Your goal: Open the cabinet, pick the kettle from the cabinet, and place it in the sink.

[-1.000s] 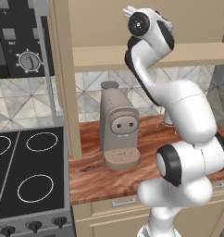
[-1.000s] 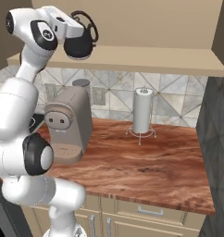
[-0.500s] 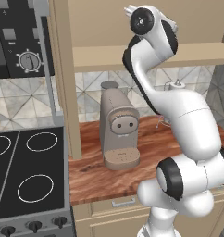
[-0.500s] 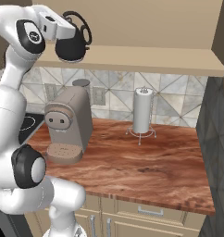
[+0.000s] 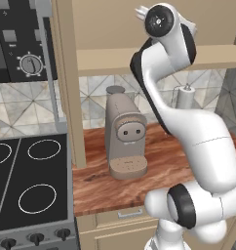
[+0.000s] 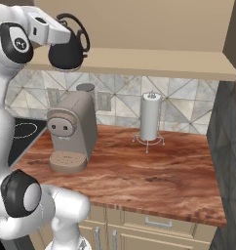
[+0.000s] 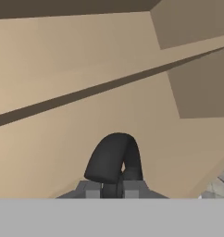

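Upper left of the right base view: the glossy black dome-shaped kettle (image 6: 67, 51) hung in the air from the gripper (image 6: 66, 35), in front of the beige wooden cabinet's tan shelf (image 6: 154, 66) and above the taupe coffee machine (image 6: 71, 132). In the hand view the fingers (image 7: 93, 190) were pinched nearly together on the kettle's looped handle. A white paper-towel roll (image 6: 150, 117) stood on the reddish wood surface (image 6: 154, 178), frame centre.

In the left base view the white arm covers most of the white paper-towel roll on its wire stand (image 5: 186, 97) near the reddish wood countertop's (image 5: 115, 188) back edge. The hand view crops the glossy black dome-shaped kettle (image 7: 113, 159) to its looped handle. The black stovetop with white rings (image 5: 27, 185) runs off the left edge.
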